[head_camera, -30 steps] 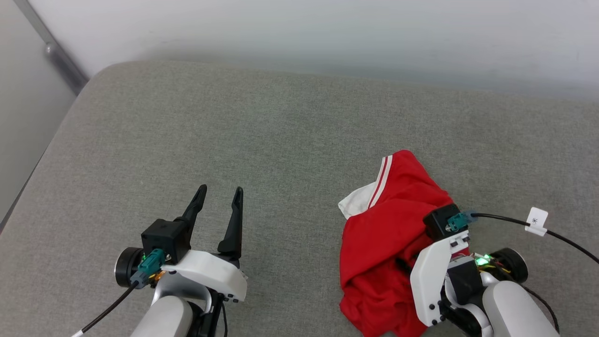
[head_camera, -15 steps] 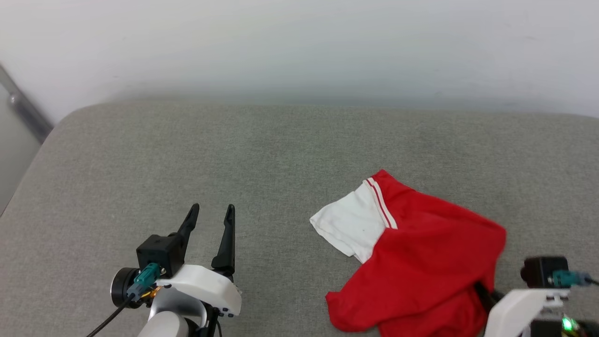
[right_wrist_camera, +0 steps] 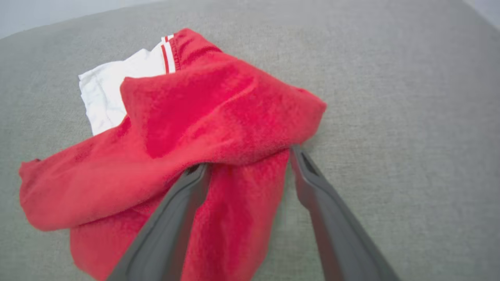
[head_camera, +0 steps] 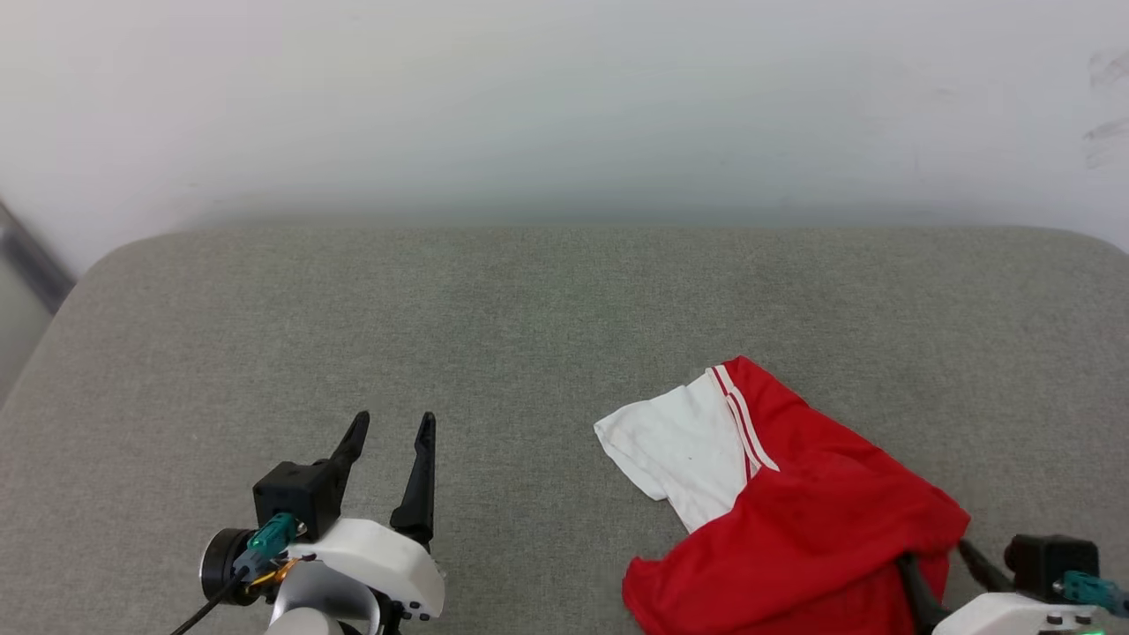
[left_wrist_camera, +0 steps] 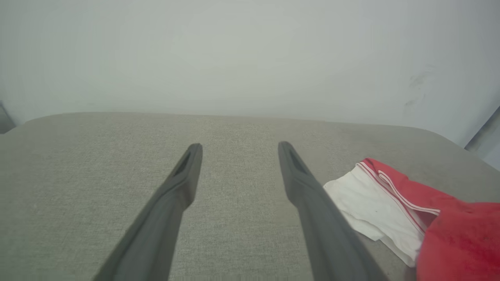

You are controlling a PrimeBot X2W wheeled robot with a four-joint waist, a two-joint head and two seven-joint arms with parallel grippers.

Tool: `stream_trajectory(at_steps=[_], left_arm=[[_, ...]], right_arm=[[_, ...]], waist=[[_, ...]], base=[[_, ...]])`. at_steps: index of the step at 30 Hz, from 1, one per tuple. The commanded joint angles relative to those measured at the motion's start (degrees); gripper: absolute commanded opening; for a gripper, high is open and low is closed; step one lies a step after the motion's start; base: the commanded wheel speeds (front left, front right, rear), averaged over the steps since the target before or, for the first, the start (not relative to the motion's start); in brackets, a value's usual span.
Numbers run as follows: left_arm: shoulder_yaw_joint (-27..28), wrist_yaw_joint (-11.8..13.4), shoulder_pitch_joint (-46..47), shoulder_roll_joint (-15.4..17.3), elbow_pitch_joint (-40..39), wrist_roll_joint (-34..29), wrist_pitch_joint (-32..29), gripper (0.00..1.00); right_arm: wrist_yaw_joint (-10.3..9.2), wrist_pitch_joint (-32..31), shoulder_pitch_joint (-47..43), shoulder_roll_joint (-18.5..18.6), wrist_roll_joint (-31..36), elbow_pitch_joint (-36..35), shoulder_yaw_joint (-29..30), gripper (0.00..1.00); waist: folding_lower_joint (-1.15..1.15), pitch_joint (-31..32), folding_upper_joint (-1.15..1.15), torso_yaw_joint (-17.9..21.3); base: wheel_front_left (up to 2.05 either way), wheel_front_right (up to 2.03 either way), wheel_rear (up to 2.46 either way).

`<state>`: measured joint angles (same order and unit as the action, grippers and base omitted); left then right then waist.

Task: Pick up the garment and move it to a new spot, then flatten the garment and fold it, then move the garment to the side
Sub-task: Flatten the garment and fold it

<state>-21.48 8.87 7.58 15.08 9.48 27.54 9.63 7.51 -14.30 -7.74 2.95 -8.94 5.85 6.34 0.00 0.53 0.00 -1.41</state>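
- Broad grey woven-fabric padded surface (head_camera: pixel 529 335) with rounded far corners; flat, fine even weave, takes up most of the head view
- Pale off-white smooth wall (head_camera: pixel 564 106) directly behind the surface's far edge; faint dark scuff marks (head_camera: pixel 1107 132) at upper right
- Red jersey garment with a white sleeve (head_camera: pixel 811 529) lies crumpled on the surface at the robot's right, near the front edge, well apart from the left arm; soft matte knit, bunched into loose folds, one thick fold humped up on top (right_wrist_camera: pixel 218 105); any lettering cannot be seen
- White sleeve panel (head_camera: pixel 688 450) spread fairly flat toward the surface's middle, edged by two thin red stripes where it meets the red cloth; also seen from the left wrist camera (left_wrist_camera: pixel 371 203)
- Left gripper (head_camera: pixel 393 423) at lower left, two long dark tapering fingers spread apart with nothing between them, bare grey fabric under and ahead of it (left_wrist_camera: pixel 239 147); nothing in its way
- Right gripper (head_camera: pixel 939 564) at lower right, against the garment's near edge; fingers splayed wide, not pinching (right_wrist_camera: pixel 248 160); the humped red fold drapes over the tip of the finger on that view's left, the other tip sits just at the fold's edge, red cloth lying between them
- Dark blurred slanted strip (head_camera: pixel 26 265) at far left beside the surface, too unclear to identify
- Teal plug (head_camera: pixel 269 534) with thin black cable (head_camera: pixel 207 608) on the left wrist; similar teal plug (head_camera: pixel 1089 589) on the right wrist
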Motion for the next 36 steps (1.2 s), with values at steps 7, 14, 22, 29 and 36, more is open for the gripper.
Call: stream_trajectory(at_steps=[7,14,22,29,36], left_arm=[[0.77,1.34,-2.32,0.99,-0.63,0.77,-0.49,1.00],[0.69,1.88,-2.79,1.25,-0.98,1.12,-1.23,1.00],[-1.46,0.57,1.91,1.14,0.32,0.78,-5.19,1.00],[-6.06,-4.39,13.61,-0.01,4.12,1.78,-16.57,1.00],[-11.74,-10.81,24.08,0.00,11.48,1.74,-29.79,1.00]], right_arm=[[-0.03,8.59,1.17,-0.10,5.73,-8.27,1.80,1.00],[-0.04,11.67,2.61,-0.10,5.81,-10.67,-0.08,1.00],[-0.03,13.48,5.63,-0.11,2.64,-11.73,-3.61,1.00],[-0.04,14.54,10.01,-0.09,2.58,-12.59,-5.11,1.00],[-0.04,15.90,12.84,-0.09,2.13,-12.02,-6.29,1.00]], waist=[[0.00,1.23,0.00,0.37],[0.00,1.43,0.00,0.28],[0.00,-0.99,0.00,1.87],[0.00,-8.59,0.00,5.30],[0.00,-13.97,0.00,9.20]], base=[[0.00,0.00,0.00],[0.00,0.00,0.00],[0.00,0.00,0.00],[0.00,0.00,0.00],[0.00,0.00,0.00]])
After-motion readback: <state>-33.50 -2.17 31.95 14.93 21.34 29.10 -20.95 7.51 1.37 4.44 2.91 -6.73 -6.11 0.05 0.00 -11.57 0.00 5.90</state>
